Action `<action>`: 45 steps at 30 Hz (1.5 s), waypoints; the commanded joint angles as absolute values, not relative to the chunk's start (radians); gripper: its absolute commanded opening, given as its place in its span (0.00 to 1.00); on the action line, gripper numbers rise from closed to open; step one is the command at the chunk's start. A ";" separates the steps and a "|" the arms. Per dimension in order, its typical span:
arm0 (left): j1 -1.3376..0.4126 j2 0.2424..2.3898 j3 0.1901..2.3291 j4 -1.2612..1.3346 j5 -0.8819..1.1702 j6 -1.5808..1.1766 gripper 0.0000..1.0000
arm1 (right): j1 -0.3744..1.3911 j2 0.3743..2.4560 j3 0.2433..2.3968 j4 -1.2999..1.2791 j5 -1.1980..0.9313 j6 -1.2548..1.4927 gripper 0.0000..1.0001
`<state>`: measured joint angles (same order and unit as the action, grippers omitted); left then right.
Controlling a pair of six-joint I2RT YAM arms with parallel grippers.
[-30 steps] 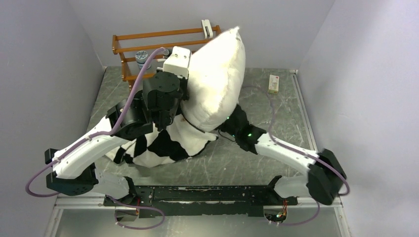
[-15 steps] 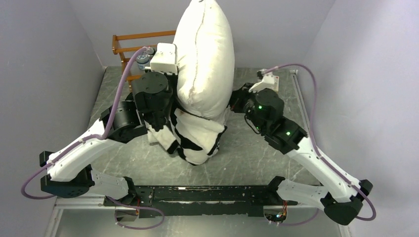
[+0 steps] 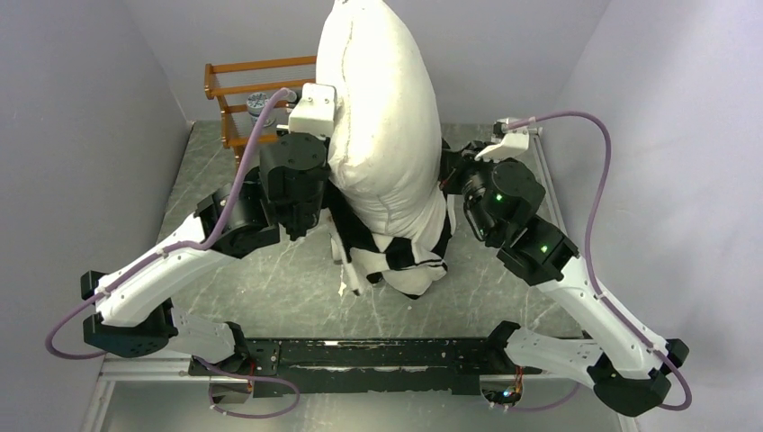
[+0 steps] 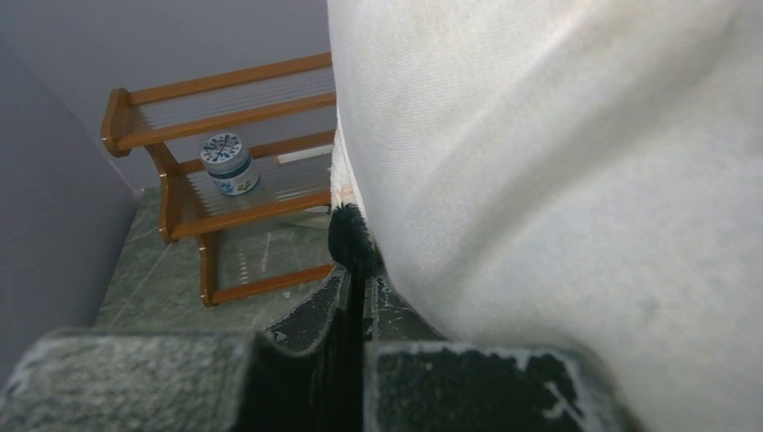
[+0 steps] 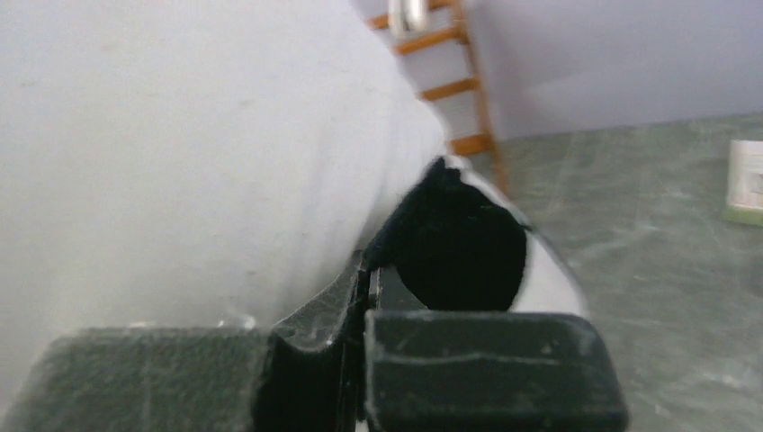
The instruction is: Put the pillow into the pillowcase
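Presently: pillow (image 3: 382,117) stood upright, lower end sunk in pillowcase (image 3: 400,256), over tabletop (image 3: 270,279). Clamped shut on pillowcase rim: left pincer (image 4: 353,261) at one side, right pincer (image 5: 369,270) opposite.

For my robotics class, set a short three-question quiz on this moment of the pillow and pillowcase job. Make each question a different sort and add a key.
1. True or false: the pillow is already wholly inside the pillowcase.
2. What are the left gripper and the right gripper shut on?
A. the pillow's white cover
B. the checkered pillowcase's edge, one on each side
C. nothing at all
3. Fill in: the small jar stands on a shelf of the wooden ____.

Key
1. False: only its lower end is in, and the rest stands upright above.
2. B
3. rack
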<state>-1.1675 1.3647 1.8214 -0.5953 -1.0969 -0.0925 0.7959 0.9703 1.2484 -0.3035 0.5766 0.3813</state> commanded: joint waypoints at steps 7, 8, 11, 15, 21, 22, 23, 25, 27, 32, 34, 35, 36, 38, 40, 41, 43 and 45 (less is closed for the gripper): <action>-1.149 1.352 1.790 -0.566 -0.682 -0.273 0.05 | 0.802 0.975 1.314 -0.006 0.376 0.382 0.00; -1.142 1.333 1.744 -0.519 -0.608 -0.300 0.05 | 0.802 0.953 1.341 -0.036 0.470 0.323 0.00; -1.138 1.334 1.672 -0.450 -0.505 -0.364 0.05 | 0.802 0.969 1.471 -0.092 0.621 0.140 0.00; -1.136 1.428 1.716 -0.551 -0.566 -0.374 0.05 | 0.802 1.034 1.615 -0.181 0.563 0.085 0.00; -1.119 1.368 1.475 -0.468 -0.583 -0.449 0.05 | 0.802 1.054 1.410 -0.256 0.287 0.235 0.00; -1.112 1.356 1.413 -0.445 -0.568 -0.463 0.05 | 0.803 1.050 1.350 -0.231 0.255 0.251 0.00; -1.106 1.344 1.355 -0.419 -0.549 -0.476 0.05 | 0.802 1.050 1.292 -0.213 0.235 0.262 0.00; -1.093 1.344 1.253 -0.411 -0.525 -0.518 0.05 | 0.802 1.061 1.199 -0.209 0.219 0.272 0.00; -1.090 1.347 1.163 -0.439 -0.532 -0.580 0.05 | 0.801 1.069 1.108 -0.208 0.211 0.272 0.00; -1.076 1.310 0.938 -0.420 -0.441 -0.678 0.22 | 0.801 1.129 0.940 -0.148 0.165 0.210 0.00; -1.076 1.269 0.938 -0.483 -0.433 -0.704 0.38 | 0.799 1.144 0.901 -0.091 0.163 0.201 0.00; -1.076 1.235 0.941 -0.512 -0.421 -0.709 0.46 | 0.798 1.150 0.881 -0.054 0.152 0.202 0.00; -1.075 1.202 0.947 -0.534 -0.400 -0.713 0.53 | 0.797 1.159 0.873 -0.028 0.141 0.210 0.00; -1.075 1.141 0.978 -0.595 -0.344 -0.725 0.60 | 0.795 1.182 0.875 -0.005 0.117 0.219 0.00; -1.075 1.083 1.012 -0.675 -0.305 -0.754 0.63 | 0.795 1.195 0.878 -0.013 0.114 0.228 0.00; -1.076 1.050 1.016 -0.699 -0.290 -0.764 0.64 | 0.795 1.194 0.873 -0.018 0.117 0.237 0.00; -1.075 0.976 1.014 -0.741 -0.289 -0.790 0.65 | 0.795 1.180 0.855 -0.025 0.118 0.250 0.00; -1.075 0.889 1.012 -0.775 -0.319 -0.811 0.65 | 0.794 1.163 0.839 -0.033 0.112 0.249 0.00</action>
<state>-1.0626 1.0210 0.9653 -0.7334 -0.3939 -0.7464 0.7784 1.1767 0.8715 -0.0990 0.2119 0.2081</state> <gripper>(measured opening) 0.643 0.010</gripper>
